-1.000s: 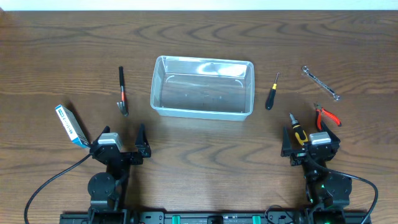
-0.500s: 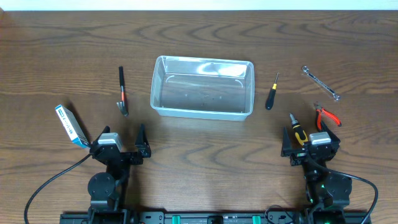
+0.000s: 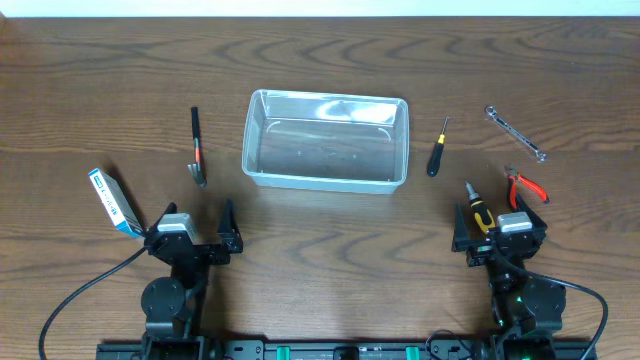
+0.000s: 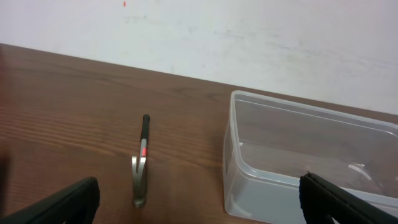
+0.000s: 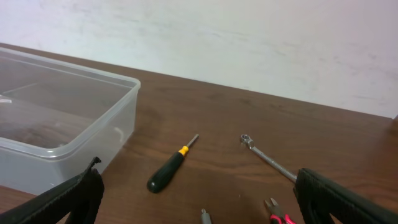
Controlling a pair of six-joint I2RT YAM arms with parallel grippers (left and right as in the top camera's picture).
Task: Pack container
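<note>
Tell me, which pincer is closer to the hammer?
Left. The left pincer sits just below the hammer in the overhead view; the right pincer is far across, beyond the container.

My place looks like a robotics lab bench: wood-grain worktop (image 3: pixel 320 240), plain white wall (image 4: pixel 249 37), black cables (image 3: pixel 84 287) at my base, wrench (image 3: pixel 516 133) and pliers (image 3: pixel 527 187) laid out.

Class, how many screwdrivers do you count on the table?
2. A small black-handled screwdriver lies right of the container; a yellow-and-black screwdriver lies nearer the robot, beside the pliers. The clear container hides none.
</note>
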